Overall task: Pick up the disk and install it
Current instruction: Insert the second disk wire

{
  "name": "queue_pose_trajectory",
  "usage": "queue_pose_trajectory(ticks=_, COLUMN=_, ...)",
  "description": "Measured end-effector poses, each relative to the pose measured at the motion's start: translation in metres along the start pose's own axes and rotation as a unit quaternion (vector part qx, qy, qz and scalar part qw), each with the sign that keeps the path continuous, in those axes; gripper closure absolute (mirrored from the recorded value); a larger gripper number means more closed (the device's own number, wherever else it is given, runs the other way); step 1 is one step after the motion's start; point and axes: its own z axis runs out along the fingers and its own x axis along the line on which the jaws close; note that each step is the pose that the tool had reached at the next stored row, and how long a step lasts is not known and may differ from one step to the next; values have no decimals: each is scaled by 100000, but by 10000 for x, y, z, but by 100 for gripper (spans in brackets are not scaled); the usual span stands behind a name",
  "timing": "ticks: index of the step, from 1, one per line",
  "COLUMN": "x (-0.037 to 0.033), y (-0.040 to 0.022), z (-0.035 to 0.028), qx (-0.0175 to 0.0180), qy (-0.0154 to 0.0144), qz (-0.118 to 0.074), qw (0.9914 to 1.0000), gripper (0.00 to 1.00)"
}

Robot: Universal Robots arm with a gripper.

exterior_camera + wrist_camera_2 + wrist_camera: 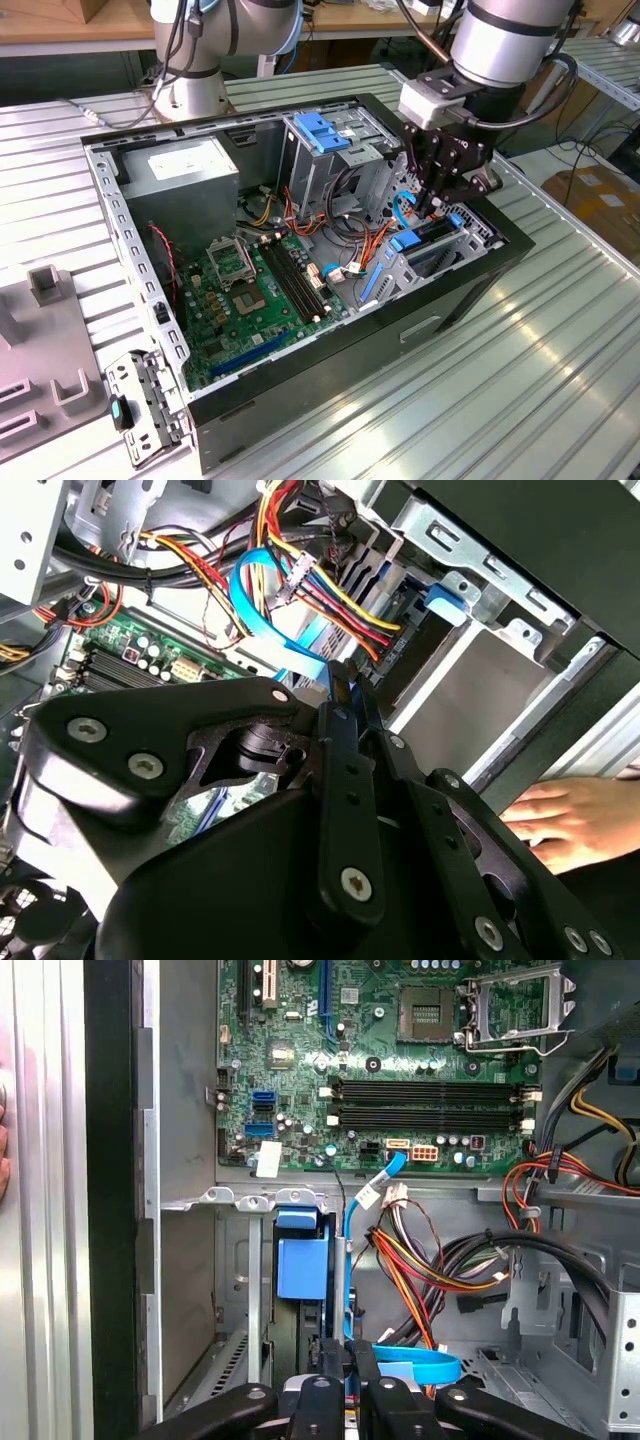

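The disk (424, 238), a flat drive with blue carrier rails, stands on edge in the drive bay at the corner of the open computer case (350, 350) on the exterior view's right. My gripper (432, 208) reaches down from above and is shut on a blue cable just above the disk. In the first wrist view the disk (300, 1265) is seen edge-on, its blue rail end sitting down in the bay, with my gripper (346, 1365) closed on the blue cable beside it. In the second wrist view my gripper (345, 690) points into the bay among the cables.
Orange, yellow and blue cables (420, 1260) crowd the space beside the bay. The green motherboard (250, 290) lies on the case floor, near the grey power supply (185, 170) and an upright cage with a blue top (325, 135). A person's hand (560, 820) rests outside the case wall.
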Motion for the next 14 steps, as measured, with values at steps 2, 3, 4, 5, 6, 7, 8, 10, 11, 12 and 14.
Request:
queue_pose_trajectory(ticks=2, x=28, y=3, z=2, qx=16, qy=-112, qz=5, qw=100000, gripper=84)
queue_pose_trajectory(ticks=3, x=46, y=5, z=5, qx=25, qy=-192, qz=15, qw=100000, gripper=84)
queue_pose_trajectory(ticks=4, x=69, y=6, z=5, qx=47, qy=-342, qz=17, qw=99999, gripper=84)
queue_pose_trajectory(ticks=5, x=87, y=5, z=7, qx=63, qy=-532, qz=15, qw=99999, gripper=84)
queue_pose_trajectory(ticks=6, x=100, y=6, z=8, qx=72, qy=-695, qz=28, qw=99998, gripper=84)
queue_pose_trajectory(ticks=7, x=114, y=6, z=9, qx=81, qy=-923, qz=39, qw=99996, gripper=84)
queue_pose_trajectory(ticks=8, x=125, y=6, z=10, qx=87, qy=-1228, qz=55, qw=99992, gripper=84)
queue_pose_trajectory(ticks=10, x=155, y=7, z=12, qx=113, qy=-2200, qz=106, qw=99976, gripper=84)
queue_pose_trajectory(ticks=11, x=168, y=7, z=13, qx=123, qy=-2509, qz=123, qw=99968, gripper=84)
queue_pose_trajectory(ticks=12, x=185, y=8, z=14, qx=128, qy=-2806, qz=139, qw=99960, gripper=84)
queue_pose_trajectory(ticks=14, x=215, y=9, z=16, qx=131, qy=-3029, qz=155, qw=99954, gripper=84)
